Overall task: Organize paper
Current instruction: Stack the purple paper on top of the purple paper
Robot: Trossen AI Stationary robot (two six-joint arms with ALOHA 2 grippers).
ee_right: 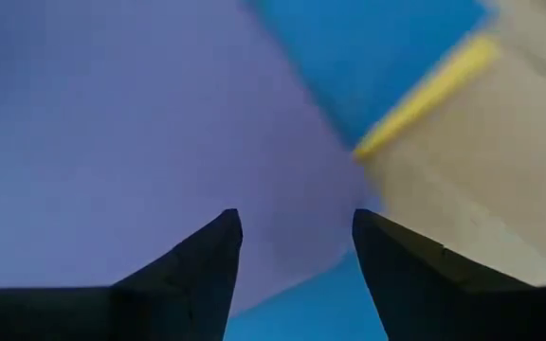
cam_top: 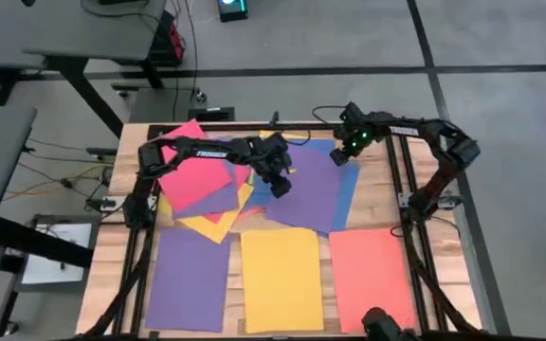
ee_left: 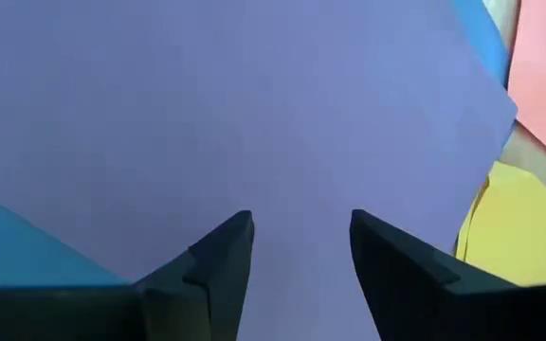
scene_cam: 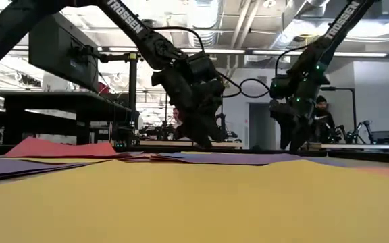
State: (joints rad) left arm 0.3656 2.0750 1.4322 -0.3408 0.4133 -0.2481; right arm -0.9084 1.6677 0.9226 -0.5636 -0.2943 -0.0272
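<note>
A loose heap of paper lies on the far half of the table: a large purple sheet [cam_top: 306, 194] on top, with red [cam_top: 192, 161], blue [cam_top: 346, 194] and yellow [cam_top: 218, 227] sheets under it. Along the near edge lie a purple sheet [cam_top: 188, 279], a yellow one [cam_top: 281, 279] and a red one [cam_top: 373, 275], side by side. My left gripper [cam_top: 278, 185] stands open, pointing down over the heap's purple sheet [ee_left: 254, 104]. My right gripper [cam_top: 342, 156] is open over that sheet's far right corner [ee_right: 112, 142], where blue paper [ee_right: 368, 47] and a yellow edge [ee_right: 425, 95] show. My left gripper points down at the left part of the large purple sheet [ee_left: 297, 256], and in the low view its fingertips [scene_cam: 204, 140] reach the level of the paper. Whether they touch it I cannot tell. My right gripper hangs low over the corner; whether it touches, I cannot tell.
Bare wood [cam_top: 377, 180] shows to the right of the heap, and the heap reaches the near row. The arms' bases stand at the left [cam_top: 140, 204] and right [cam_top: 425, 204] edges. A dark camera [cam_top: 382, 327] sits at the near edge.
</note>
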